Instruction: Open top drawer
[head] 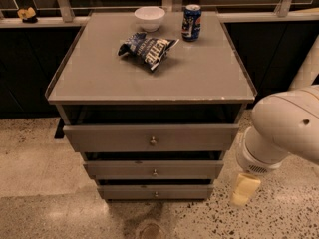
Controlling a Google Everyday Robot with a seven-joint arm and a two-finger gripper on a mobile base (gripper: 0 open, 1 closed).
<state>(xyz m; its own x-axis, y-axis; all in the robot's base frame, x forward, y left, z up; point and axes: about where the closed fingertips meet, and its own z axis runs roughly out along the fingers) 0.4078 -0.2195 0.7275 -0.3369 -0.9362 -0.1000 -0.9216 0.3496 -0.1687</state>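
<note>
The top drawer point(109, 137) is the widest grey front of three in the cabinet, with a small round metal knob point(153, 141) at its centre. Its front is shut, and a dark gap shows above it. My white arm point(284, 128) fills the right side, beside the cabinet. My gripper point(244, 188) hangs below the arm as a pale yellow piece, low over the floor, to the right of the lower drawers and apart from the knob.
On the grey cabinet top point(199, 78) lie a white bowl point(149, 18), a blue can point(191, 22) and a blue chip bag point(146, 48). Two narrower drawers point(124, 170) sit below the top one. The speckled floor point(35, 183) lies around; a railing point(60, 4) runs behind.
</note>
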